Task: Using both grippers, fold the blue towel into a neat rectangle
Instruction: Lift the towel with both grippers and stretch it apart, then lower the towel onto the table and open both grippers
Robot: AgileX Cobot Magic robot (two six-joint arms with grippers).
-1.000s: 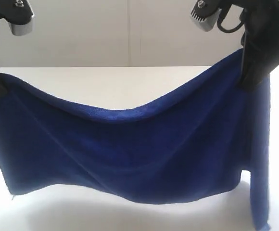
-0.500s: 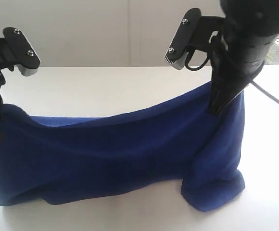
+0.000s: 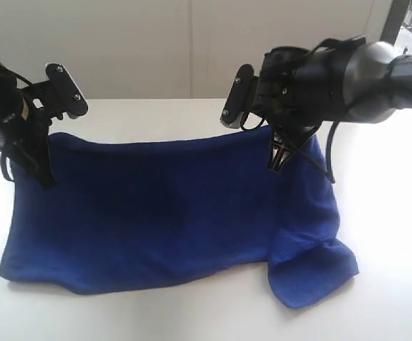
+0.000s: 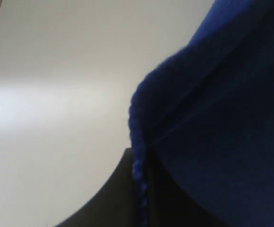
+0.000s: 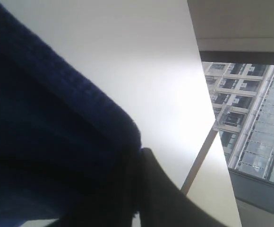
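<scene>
Exterior view, biggest thing first: what is there?

The white counter (image 3: 156, 117). On it is the blue towel (image 3: 156, 213), spread wide across the middle with its near part lying on the surface.

And the far edge?

It is held at both ends. The left pincer (image 3: 47, 179) is clamped on the far left corner. The right pincer (image 3: 275, 163) is clamped on the far edge near its right end. Both point down.

Do the wrist views agree?

Yes. In the left wrist view the black jaws are pressed together, with the hem (image 4: 138, 179) running between them. In the right wrist view the towel is pinched the same way between closed jaws.

Anything smaller?

At the near right corner the towel bunches into a loose rounded flap (image 3: 312, 273) that sticks out past the rest of the near edge.
</scene>
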